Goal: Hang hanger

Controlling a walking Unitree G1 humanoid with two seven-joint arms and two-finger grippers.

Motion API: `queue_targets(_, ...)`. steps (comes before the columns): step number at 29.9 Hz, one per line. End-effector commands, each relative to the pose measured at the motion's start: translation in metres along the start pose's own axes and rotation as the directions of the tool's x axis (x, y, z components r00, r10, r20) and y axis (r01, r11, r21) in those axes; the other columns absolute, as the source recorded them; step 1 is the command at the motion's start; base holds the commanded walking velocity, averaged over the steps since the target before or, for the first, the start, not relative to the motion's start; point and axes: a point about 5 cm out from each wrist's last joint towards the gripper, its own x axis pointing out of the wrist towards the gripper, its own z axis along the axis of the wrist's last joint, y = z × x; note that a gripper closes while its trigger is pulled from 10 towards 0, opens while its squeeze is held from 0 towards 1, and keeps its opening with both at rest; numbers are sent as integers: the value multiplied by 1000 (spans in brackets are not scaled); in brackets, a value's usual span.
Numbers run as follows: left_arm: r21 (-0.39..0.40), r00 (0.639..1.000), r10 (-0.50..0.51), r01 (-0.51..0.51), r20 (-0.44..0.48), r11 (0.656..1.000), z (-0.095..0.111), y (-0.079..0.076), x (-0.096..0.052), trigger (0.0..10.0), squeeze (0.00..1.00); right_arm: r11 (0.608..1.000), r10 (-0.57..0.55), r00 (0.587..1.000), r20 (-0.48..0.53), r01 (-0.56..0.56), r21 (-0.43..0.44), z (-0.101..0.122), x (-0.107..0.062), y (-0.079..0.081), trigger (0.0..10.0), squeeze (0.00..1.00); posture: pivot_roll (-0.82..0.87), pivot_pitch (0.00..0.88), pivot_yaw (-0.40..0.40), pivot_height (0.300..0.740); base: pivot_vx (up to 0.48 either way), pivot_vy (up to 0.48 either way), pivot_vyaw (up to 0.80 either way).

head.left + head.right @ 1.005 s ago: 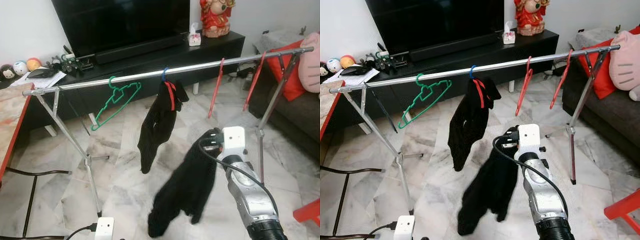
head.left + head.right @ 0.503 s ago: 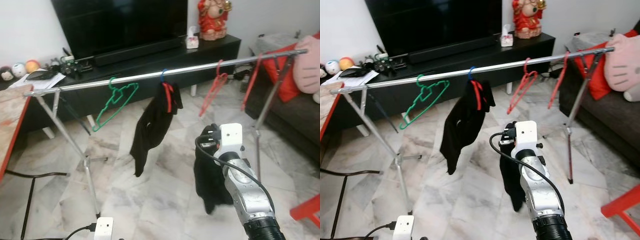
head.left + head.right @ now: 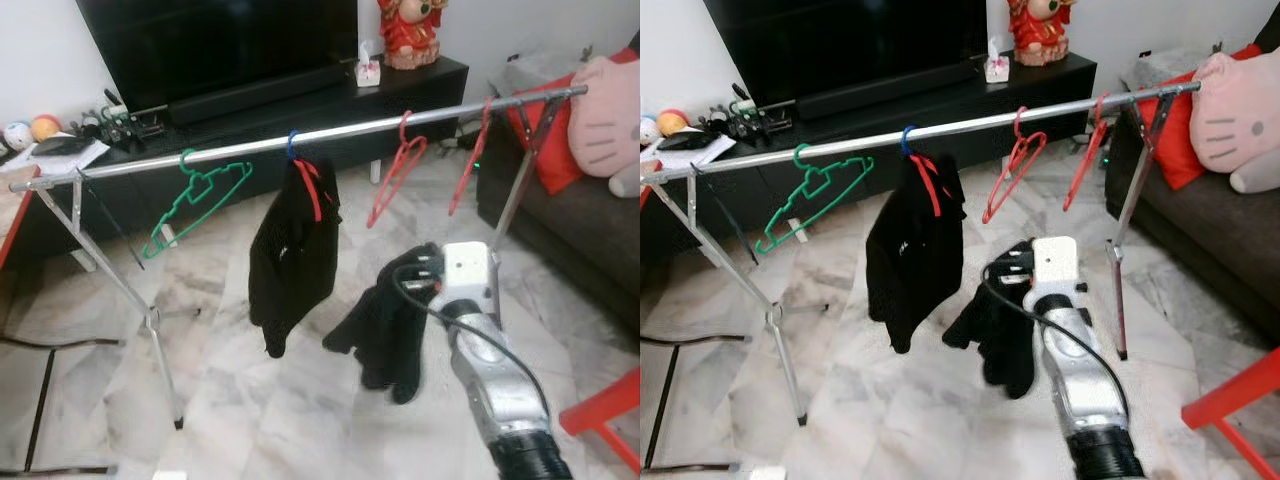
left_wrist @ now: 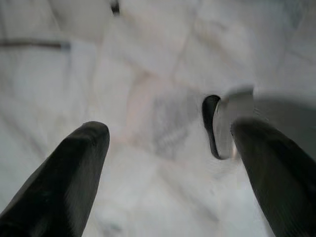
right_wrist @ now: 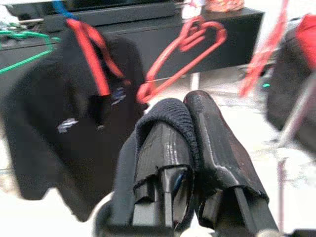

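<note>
A silver clothes rail crosses the room in front of me. On it hang an empty green hanger, a black shirt on a blue-hooked hanger, and two empty red hangers. My right gripper is below the rail, near the first red hanger, shut on a black garment that droops under it. In the right wrist view the cloth is wrapped over one of the closed fingers. I cannot see a hanger inside it. My left gripper is open over the marble floor.
A black TV console stands behind the rail. At the right is a dark sofa with a red cushion and a pink plush toy. A red frame sits at the lower right. The rack legs stand on the floor.
The black garment in my right gripper has swung and now bunches to the gripper's lower left. The whole scene has shifted left in view, so the camera has moved.
</note>
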Motion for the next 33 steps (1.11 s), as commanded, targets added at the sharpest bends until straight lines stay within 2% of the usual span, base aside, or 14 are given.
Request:
queue_targets(1, -8, 999, 17, -17, 33, 1000, 6, 9, 0, 10000, 0, 1000, 24, 999, 45, -25, 7, 11, 4, 10, 10000, 0, -175, 0, 98, 732, 0, 0, 0)
queue_targets(9, -19, 987, 33, -30, 160, 999, 33, 11, 4, 10000, 0, 1000, 21, 1000, 21, -21, 6, 7, 4, 9, 10000, 0, -175, 0, 93, 732, 0, 0, 0)
queue_targets(13, -21, 985, 32, -29, 171, 999, 34, 11, 4, 10000, 0, 1000, 21, 1000, 20, -22, 5, 6, 4, 8, 10000, 0, -175, 0, 93, 732, 0, 0, 0)
queue_targets(15, -5, 932, 18, -17, 362, 1000, 71, 11, 3, 10000, 0, 1000, 23, 1000, 1, -23, 6, -1, 4, 9, 10000, 0, -171, 0, 90, 732, 0, 0, -756)
queue_targets(17, 2, 898, 10, -12, 441, 1000, 87, 11, 0, 10000, 0, 1000, 24, 1000, -7, -24, 6, -5, 4, 10, 10000, 0, -171, 0, 90, 732, 0, 0, -756)
queue_targets(21, 11, 773, -3, -5, 634, 1000, 129, 6, -15, 10000, 0, 1000, 18, 998, -58, -18, -1, -22, 3, 9, 10000, 0, -161, 0, 87, 732, 0, 0, -744)
queue_targets(25, 12, 748, -11, 4, 663, 1000, 137, 1, -19, 10000, 0, 1000, 12, 997, -71, -12, -5, -26, 3, 8, 10000, 0, -158, 0, 87, 732, 0, 0, -744)
queue_targets(33, 6, 726, -18, 19, 687, 1000, 148, -5, -24, 10000, 0, 1000, 5, 997, -76, -6, -10, -31, 3, 8, 10000, 0, -161, 0, 89, 732, 0, 0, -744)
